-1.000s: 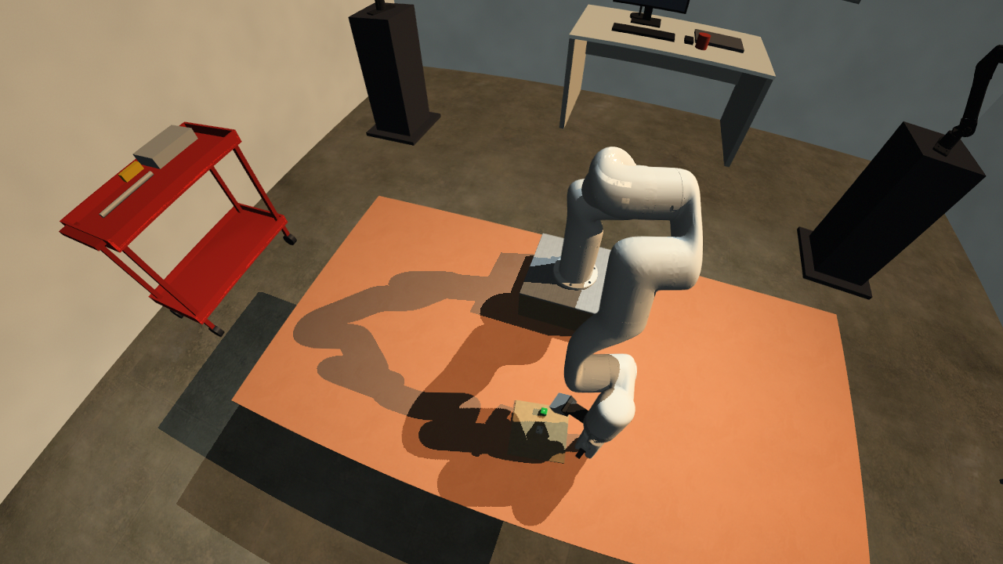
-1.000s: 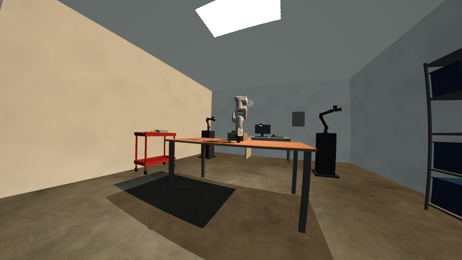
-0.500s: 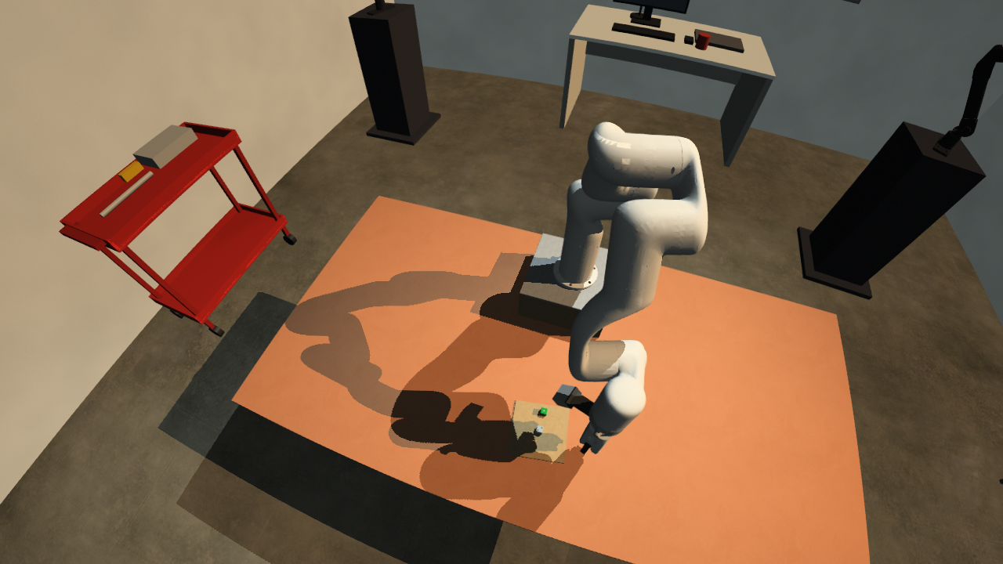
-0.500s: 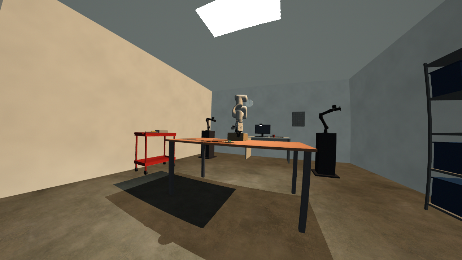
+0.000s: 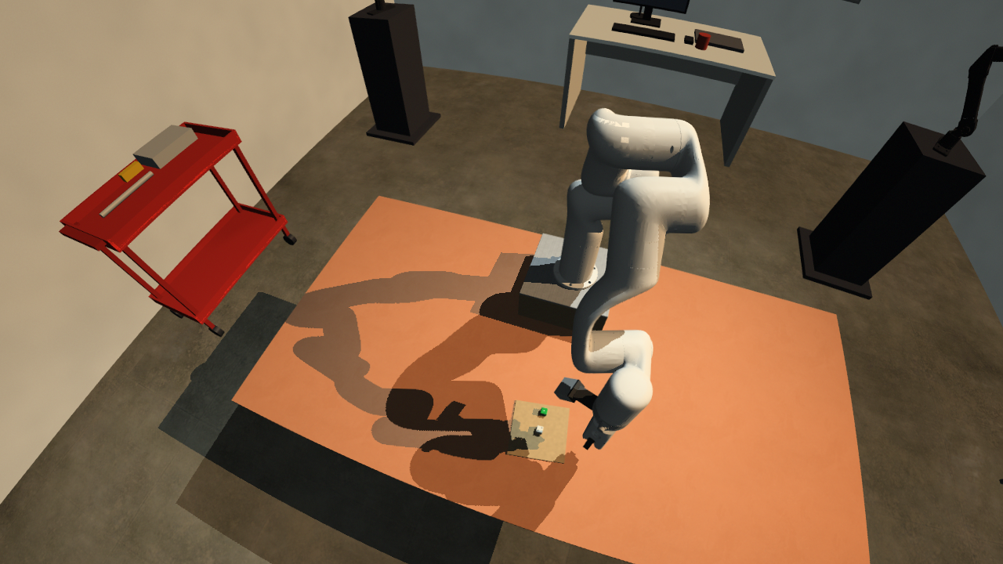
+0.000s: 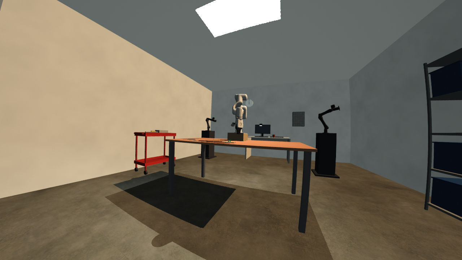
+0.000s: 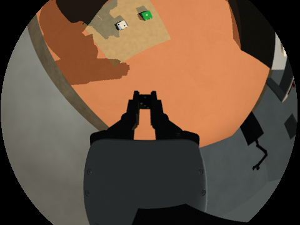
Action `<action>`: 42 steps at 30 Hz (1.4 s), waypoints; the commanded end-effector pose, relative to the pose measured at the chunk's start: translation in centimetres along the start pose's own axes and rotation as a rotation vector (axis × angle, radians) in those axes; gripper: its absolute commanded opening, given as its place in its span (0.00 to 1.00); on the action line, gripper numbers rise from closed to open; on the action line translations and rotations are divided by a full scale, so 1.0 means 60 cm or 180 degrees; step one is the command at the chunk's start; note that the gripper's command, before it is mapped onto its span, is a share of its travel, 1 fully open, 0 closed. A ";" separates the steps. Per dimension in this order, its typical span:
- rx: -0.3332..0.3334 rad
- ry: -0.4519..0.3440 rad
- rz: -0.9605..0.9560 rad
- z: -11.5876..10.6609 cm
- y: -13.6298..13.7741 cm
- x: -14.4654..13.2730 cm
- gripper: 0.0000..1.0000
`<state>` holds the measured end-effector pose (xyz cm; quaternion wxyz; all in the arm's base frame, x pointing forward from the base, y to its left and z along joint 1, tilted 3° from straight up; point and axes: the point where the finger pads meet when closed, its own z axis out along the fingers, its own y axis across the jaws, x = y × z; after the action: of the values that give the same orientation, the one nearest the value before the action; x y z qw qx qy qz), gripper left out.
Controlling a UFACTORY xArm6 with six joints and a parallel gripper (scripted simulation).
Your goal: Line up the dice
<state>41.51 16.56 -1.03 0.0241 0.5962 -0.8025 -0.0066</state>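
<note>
Black die (image 7: 145, 102) clamped between fingertips of gripper (image 5: 588, 442) (image 6: 238, 131) (image 7: 145, 98), held above orange table (image 5: 743, 428) (image 6: 274, 144) (image 7: 194, 78). Beyond fingers in wrist view, tan mat (image 5: 554, 428) (image 7: 140, 44) seen on table; white die (image 5: 538, 429) (image 7: 122, 25) and green die (image 5: 543, 411) (image 7: 146, 15) set apart on it, green die farther from fingers.

Pincer (image 5: 588, 443) (image 6: 238, 131) (image 7: 145, 98) higher above table (image 5: 736, 421) (image 6: 274, 144) (image 7: 203, 78) — arm (image 5: 636, 245) (image 6: 239, 111) raised, white die (image 5: 538, 429) (image 7: 122, 25) out of deep shadow
</note>
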 end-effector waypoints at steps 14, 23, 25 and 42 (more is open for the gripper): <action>0.0010 -0.0015 0.1367 -0.007 -0.061 0.050 0.11; 0.0008 -0.0016 0.2187 -0.009 -0.094 0.084 0.11; 0.0008 -0.0017 0.2350 -0.009 -0.100 0.092 0.11; 0.0004 -0.0018 0.3715 -0.011 -0.150 0.156 0.11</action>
<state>46.89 6.12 -0.59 0.0227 0.1091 -0.9938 0.0000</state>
